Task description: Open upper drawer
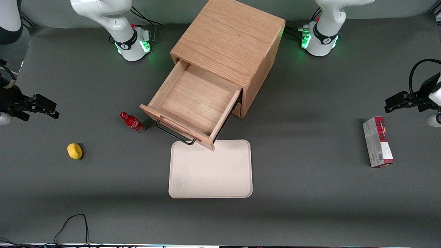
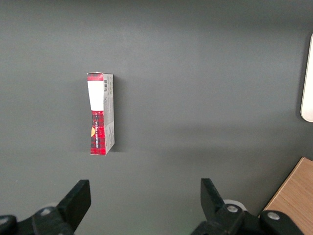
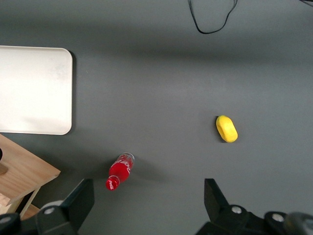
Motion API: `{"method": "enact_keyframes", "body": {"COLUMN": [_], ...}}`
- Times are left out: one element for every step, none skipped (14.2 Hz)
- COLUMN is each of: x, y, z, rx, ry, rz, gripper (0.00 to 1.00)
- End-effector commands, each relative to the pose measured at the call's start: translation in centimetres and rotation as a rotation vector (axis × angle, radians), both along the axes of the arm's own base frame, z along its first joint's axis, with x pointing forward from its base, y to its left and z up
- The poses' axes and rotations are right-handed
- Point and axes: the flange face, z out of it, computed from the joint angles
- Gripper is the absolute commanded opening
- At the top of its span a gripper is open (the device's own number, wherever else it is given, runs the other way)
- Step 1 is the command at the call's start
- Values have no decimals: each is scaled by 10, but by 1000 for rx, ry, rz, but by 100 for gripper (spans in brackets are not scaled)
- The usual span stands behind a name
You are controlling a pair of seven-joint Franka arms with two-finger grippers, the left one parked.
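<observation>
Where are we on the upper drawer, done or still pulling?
Looks done: the upper drawer stands pulled well out of the cabinet, its inside bare, its handle free. Nothing is in hand: the gripper is open, off at the working arm's end of the table, above the yellow object. Nothing visible left.

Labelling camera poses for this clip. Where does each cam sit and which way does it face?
Front view: high, facing both arm bases, looking down on the cabinet, its upper drawer pulled out, and the gripper out at the working arm's end of the table.
Right wrist view: looks down past its open jaws at the red bottle and lemon.
Left wrist view: looks down at the red box.
Both wrist views catch the tray.
</observation>
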Motion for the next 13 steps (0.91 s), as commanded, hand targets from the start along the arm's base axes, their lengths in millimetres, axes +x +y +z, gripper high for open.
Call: {"method": "enact_keyframes", "body": {"x": [-3,-3,-3,-4,-7,-9,-9,-9,-9,-9,-9,-9,-9], "y": [3,1,0,-2,-1,-1,-2,-3,-3,-4,-5,-5,-4], "z": [5,4,4,3,1,0,-1,-1,-1,-1,-1,-1,-2], "rx": [5,7,7,6,10,10,10,12,12,12,12,12,13], "ry": [-10,-8,-8,1,28,42,47,47,47,47,47,48,50], "rz": [-22,-28,-28,-30,-33,-33,-35,-35,-35,-35,-33,-35,-35], "gripper": [100,100,100,100,100,100,100,100,100,100,100,100,100]}}
